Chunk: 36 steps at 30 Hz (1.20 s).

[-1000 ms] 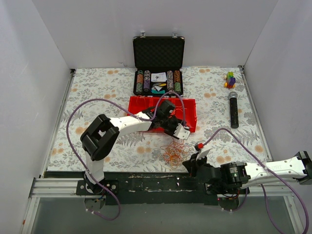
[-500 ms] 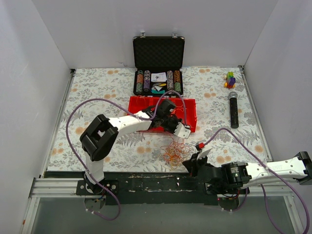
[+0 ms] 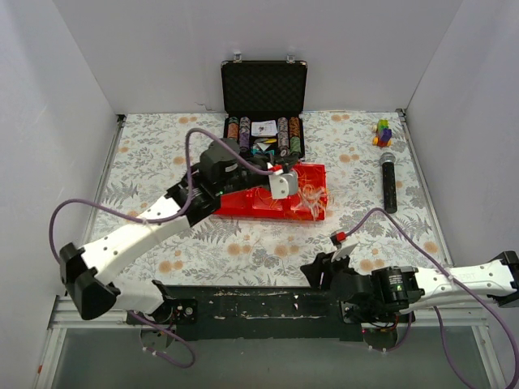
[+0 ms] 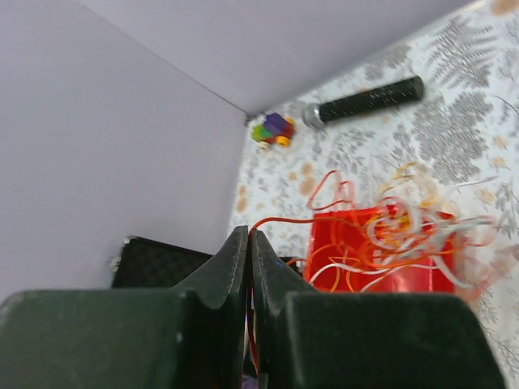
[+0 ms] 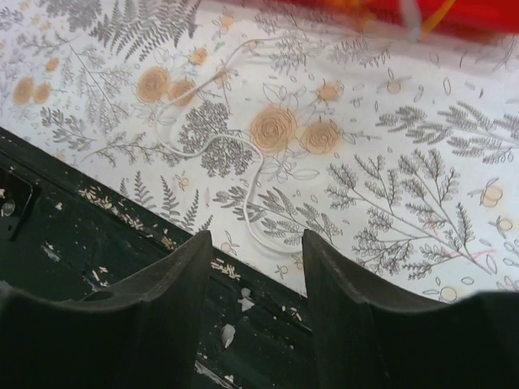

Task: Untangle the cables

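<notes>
- Judging from the knotted loops, the cables [image 3: 310,194] are one blurred tangle over the red bin [image 3: 243,204], at 5 o'clock from the left hand [image 3: 280,183]; separating them is mostly left to do.
- Left wrist alone shows that hand pinched on one orange strand [image 4: 280,220].
- Right wrist alone shows the right hand [image 5: 255,235] spread wide and empty above the counter [image 5: 389,162], with a pale strand [image 5: 207,146], perhaps already freed, at 11 o'clock.

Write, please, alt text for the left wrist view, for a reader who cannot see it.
The left gripper, dark jaws shut on a thin orange strand, holds the cables, a blurred orange and white tangle, in front of a red bin. Beyond, on the floral tablecloth, lie a black microphone and small coloured blocks.
</notes>
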Available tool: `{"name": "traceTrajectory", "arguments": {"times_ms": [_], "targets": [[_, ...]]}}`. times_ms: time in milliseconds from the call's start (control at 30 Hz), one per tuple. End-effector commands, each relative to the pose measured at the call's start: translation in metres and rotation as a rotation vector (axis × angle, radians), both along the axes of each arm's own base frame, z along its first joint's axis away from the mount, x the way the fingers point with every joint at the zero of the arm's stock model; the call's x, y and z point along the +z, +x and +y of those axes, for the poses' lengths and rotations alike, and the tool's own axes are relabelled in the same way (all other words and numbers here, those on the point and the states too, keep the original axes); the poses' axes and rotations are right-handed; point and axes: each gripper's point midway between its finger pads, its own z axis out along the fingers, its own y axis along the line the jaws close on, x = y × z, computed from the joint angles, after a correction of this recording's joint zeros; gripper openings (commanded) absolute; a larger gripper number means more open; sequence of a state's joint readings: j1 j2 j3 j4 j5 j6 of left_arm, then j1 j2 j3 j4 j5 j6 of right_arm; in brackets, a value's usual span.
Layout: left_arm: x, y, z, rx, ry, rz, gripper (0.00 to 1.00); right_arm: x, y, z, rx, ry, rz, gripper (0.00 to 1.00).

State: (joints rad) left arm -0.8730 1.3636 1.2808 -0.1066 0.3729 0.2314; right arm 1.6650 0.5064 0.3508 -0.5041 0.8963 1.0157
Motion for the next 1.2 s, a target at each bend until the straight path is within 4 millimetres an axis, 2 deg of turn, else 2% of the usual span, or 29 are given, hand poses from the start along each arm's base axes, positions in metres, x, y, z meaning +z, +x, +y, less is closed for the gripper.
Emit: {"name": "traceTrajectory", "arguments": {"times_ms": [0, 267, 333, 433, 567, 767, 867, 967, 1067, 1167], "targets": [[0.036, -0.007, 0.024, 0.078, -0.073, -0.001, 0.00, 0.053, 0.012, 0.006, -0.050, 0.071, -0.079, 0.61], [0.039, -0.038, 0.045, 0.022, -0.042, 0.014, 0.00, 0.138, 0.031, 0.019, -0.063, 0.037, -0.295, 0.71], [0.040, -0.044, 0.046, 0.003, -0.034, 0.025, 0.00, 0.154, 0.035, 0.024, -0.070, 0.044, -0.344, 0.73], [0.044, -0.050, 0.048, -0.010, -0.033, 0.036, 0.00, 0.169, 0.036, 0.035, -0.048, 0.059, -0.405, 0.77], [0.046, -0.054, 0.049, -0.011, -0.038, 0.041, 0.00, 0.166, 0.030, 0.051, 0.013, 0.065, -0.430, 0.79], [0.050, -0.060, 0.046, -0.022, -0.047, 0.047, 0.00, 0.142, 0.028, 0.056, 0.036, 0.047, -0.409, 0.79], [0.055, -0.067, 0.040, -0.039, -0.056, 0.065, 0.00, 0.136, 0.035, 0.057, 0.019, 0.066, -0.417, 0.76], [0.061, -0.077, 0.031, -0.074, -0.049, 0.089, 0.00, 0.132, 0.055, 0.051, -0.038, 0.066, -0.433, 0.69], [0.065, -0.089, 0.025, -0.109, -0.032, 0.118, 0.00, 0.132, 0.068, 0.051, -0.051, 0.073, -0.441, 0.68], [0.065, -0.098, 0.023, -0.130, -0.016, 0.131, 0.00, 0.137, 0.077, 0.051, -0.050, 0.055, -0.459, 0.73]]}}
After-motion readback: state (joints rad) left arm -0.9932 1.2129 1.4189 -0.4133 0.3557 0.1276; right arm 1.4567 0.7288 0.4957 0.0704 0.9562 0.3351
